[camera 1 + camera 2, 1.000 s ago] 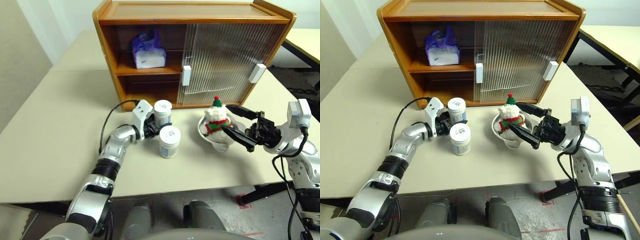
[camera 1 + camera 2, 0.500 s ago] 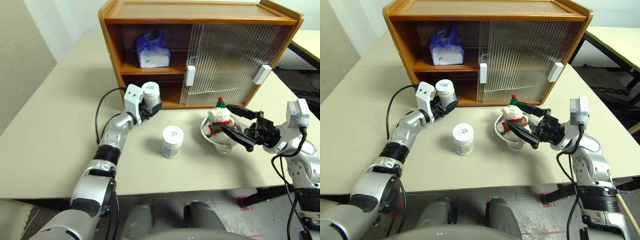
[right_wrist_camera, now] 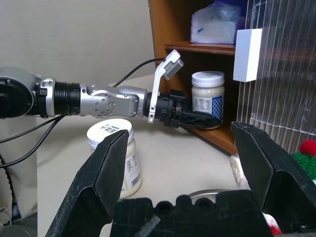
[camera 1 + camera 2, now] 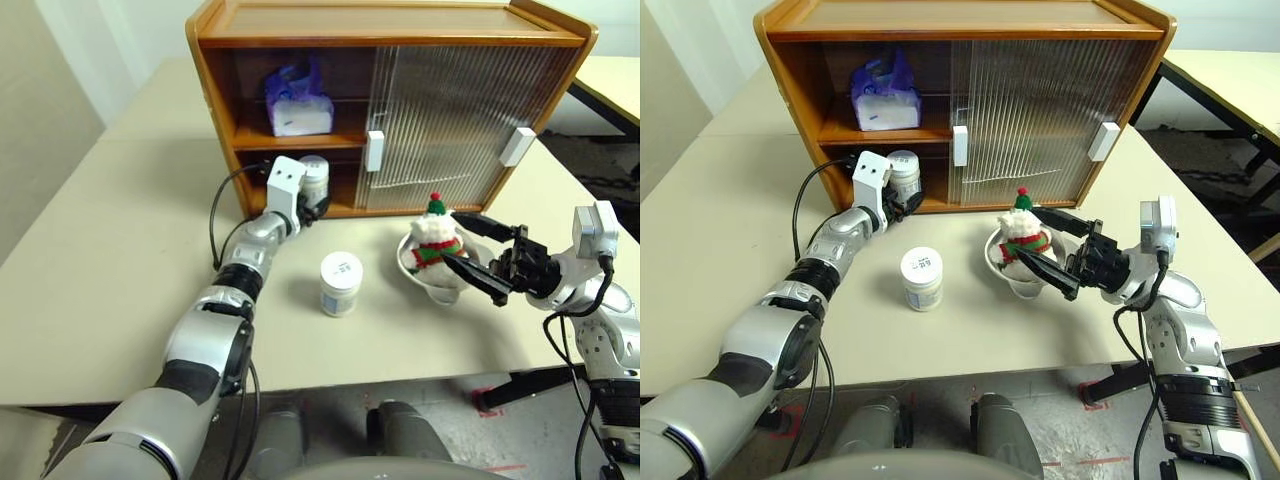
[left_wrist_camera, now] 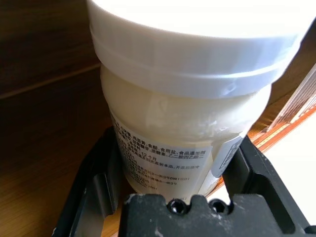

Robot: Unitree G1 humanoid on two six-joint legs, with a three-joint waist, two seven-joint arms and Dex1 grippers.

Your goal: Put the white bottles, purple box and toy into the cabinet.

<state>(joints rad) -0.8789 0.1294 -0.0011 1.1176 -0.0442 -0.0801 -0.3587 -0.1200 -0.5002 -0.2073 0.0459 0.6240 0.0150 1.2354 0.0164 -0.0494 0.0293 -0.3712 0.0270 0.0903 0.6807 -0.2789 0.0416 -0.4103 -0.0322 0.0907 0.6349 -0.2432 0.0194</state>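
Since a second ago we are carrying one white bottle (image 4: pixel 314 176) away from its twin, up from the middle of the bench (image 4: pixel 120 260) to the mouth of the cabinet (image 4: pixel 390 100), at the lower shelf's open left bay just above frame centre. Our left hand (image 4: pixel 306 203) is pinching that bottle by its lower body; in the left wrist view the black fingers (image 5: pixel 94 187) are pressing against both sides of it, with dark shelf wood behind. Whether the base is resting on the shelf yet, we cannot tell.

The purple box (image 4: pixel 296 105) is sitting on the upper shelf, upper left of centre, so that part looks done. The second white bottle (image 4: pixel 340 283) is standing alone on the bench, centre frame. The toy (image 4: pixel 433 237) is lying in a metal bowl (image 4: pixel 440 282), right of centre, just ahead of our right hand (image 4: pixel 478 252), which is waiting spread wide and empty. Judging by this, one item is stowed, one is arriving, and two are left.
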